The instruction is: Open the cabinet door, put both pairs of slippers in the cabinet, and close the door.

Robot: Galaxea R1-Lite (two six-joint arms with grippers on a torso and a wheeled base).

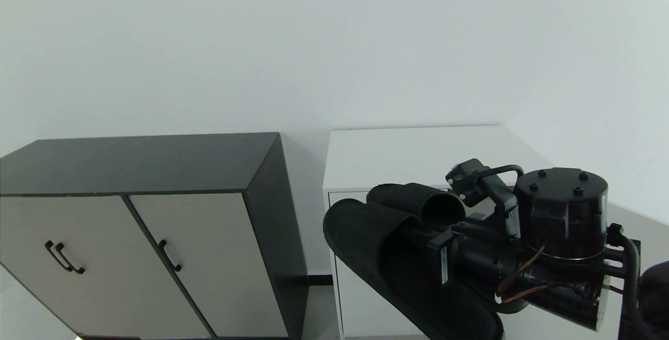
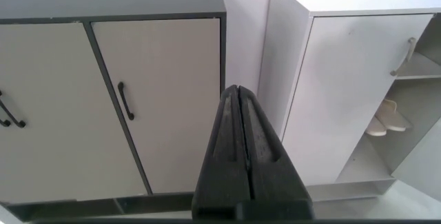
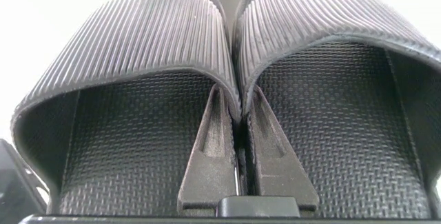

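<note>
While pinching black slippers (image 3: 158,52) by the straps in right gripper (image 3: 238,94) (left gripper (image 2: 238,93) closed, empty), avoid clipping cabinet door (image 2: 348,93); could knock loose.

Home-like entry corner: dark cabinet (image 1: 209,256) beside white shoe cabinet (image 1: 418,152), pale slippers (image 2: 389,117) on its shelf, bare wall (image 1: 334,42) behind.

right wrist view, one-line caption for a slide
Right gripper shut on the adjoining strap edges of a pair of black slippers.
</note>
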